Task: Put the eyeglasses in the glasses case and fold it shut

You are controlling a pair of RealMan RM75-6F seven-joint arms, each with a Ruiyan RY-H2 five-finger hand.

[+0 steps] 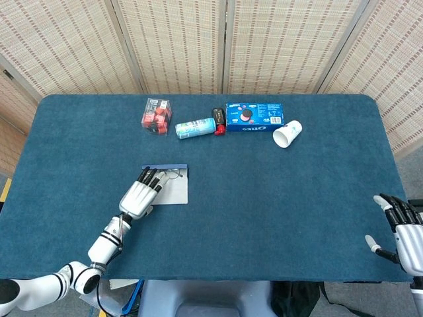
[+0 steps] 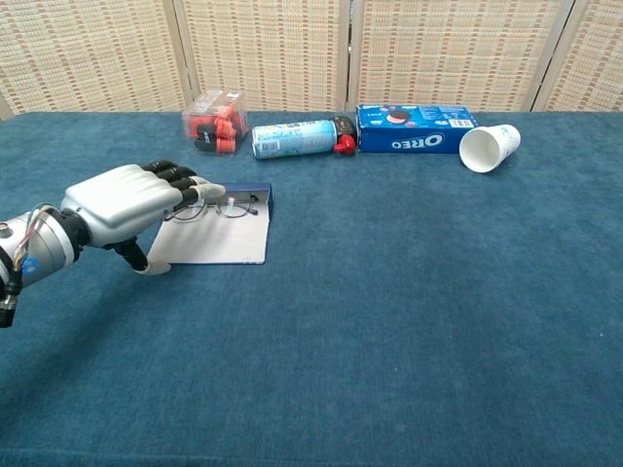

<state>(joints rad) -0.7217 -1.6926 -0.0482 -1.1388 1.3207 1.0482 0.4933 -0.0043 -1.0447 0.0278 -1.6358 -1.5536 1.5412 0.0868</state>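
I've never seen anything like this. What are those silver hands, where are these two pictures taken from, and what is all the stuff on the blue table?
This is a two-armed robot steered by a person. One picture looks down from its head, the other forward from its chest. Its left hand reaches over an open glasses case, fingers at the eyeglasses lying in it; nothing is visibly lifted. Its right hand waits at the table's edge, holding nothing. Along the far side lie a box of red items, a can, an Oreo box and a tipped paper cup.
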